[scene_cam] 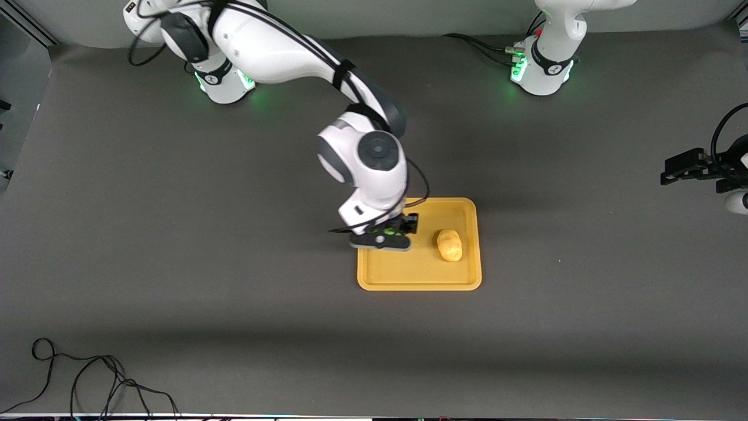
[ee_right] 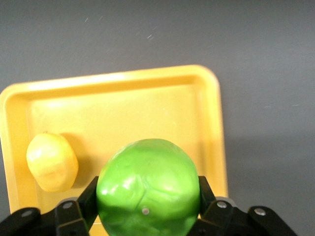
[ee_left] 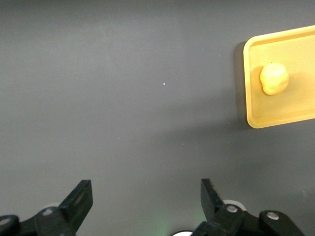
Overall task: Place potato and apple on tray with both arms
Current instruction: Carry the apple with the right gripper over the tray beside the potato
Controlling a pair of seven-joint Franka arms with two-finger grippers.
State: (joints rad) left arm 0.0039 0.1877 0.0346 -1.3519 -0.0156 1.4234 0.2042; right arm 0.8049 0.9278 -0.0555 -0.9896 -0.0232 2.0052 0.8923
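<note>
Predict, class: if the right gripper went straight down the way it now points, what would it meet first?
Probably the bare floor of the tray. The right gripper, shut on the apple, hangs over it, beside the potato; height is unclear.

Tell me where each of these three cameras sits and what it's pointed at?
Front view: high across the table, facing both arms' bases; shows the right tool over the tray and the left tool, waiting.
Left wrist view: looks down past the open left tool at the table.
Right wrist view: looks down past the right tool holding the apple.
All three share the tray and the potato.
</note>
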